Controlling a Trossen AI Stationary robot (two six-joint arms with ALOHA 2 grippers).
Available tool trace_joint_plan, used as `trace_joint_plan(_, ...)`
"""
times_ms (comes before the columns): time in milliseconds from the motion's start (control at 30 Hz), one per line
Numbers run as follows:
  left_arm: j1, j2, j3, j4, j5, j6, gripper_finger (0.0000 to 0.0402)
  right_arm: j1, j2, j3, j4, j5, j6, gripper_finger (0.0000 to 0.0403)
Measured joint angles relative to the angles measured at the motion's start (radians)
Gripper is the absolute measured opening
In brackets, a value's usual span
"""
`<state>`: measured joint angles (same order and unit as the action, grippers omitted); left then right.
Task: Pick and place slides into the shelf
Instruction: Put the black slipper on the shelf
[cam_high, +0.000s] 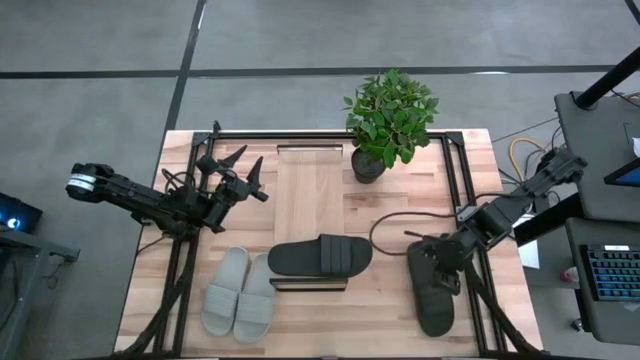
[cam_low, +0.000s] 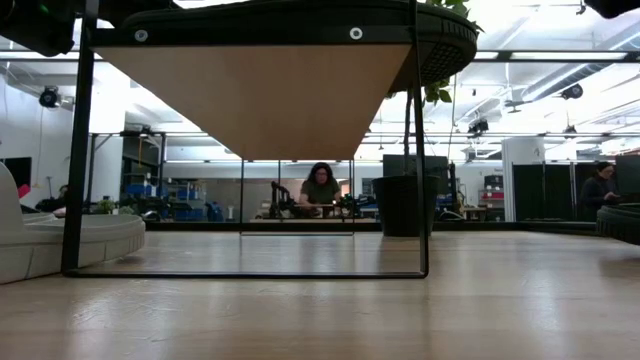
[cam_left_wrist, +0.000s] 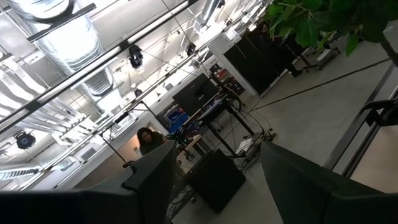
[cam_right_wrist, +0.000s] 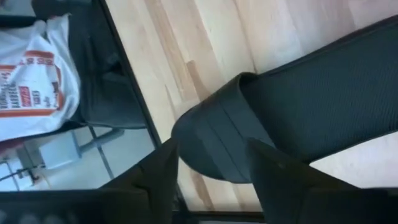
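Note:
The shelf (cam_high: 310, 190) stands mid-table with one dark slide (cam_high: 320, 256) lying across its near end; the low view shows that slide (cam_low: 440, 40) on the plank top. The pale grey pair (cam_high: 240, 296) lies soles down on the table left of the shelf. A second dark slide (cam_high: 433, 295) lies on the table at the right. My right gripper (cam_right_wrist: 210, 148) hangs open and slanting down over that slide's far end (cam_right_wrist: 211, 155), one finger to each side; no touch shows. My left gripper (cam_high: 248, 163) stays open in the air above the table's left part.
A potted plant (cam_high: 388, 125) stands at the shelf's far right corner. A dark cable loop (cam_high: 385, 228) hangs above the table between the shelf and the right slide. Bare wood shows near the front edge, between the grey pair and the right slide.

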<state>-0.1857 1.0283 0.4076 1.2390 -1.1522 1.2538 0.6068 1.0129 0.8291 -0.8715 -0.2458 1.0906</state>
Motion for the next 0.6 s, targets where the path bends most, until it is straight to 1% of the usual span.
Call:
trace_joint_plan(167,0.0,0.0,0.0,-0.012,0.0,-0.018,0.0219,-0.017,0.046,0.0,0.001,0.0,-0.059,0.02)
trace_joint_plan(600,0.0,0.0,0.0,-0.018,0.0,-0.018,0.0219,-0.017,0.246,0.001,-0.021,0.001,-0.279,0.0198)
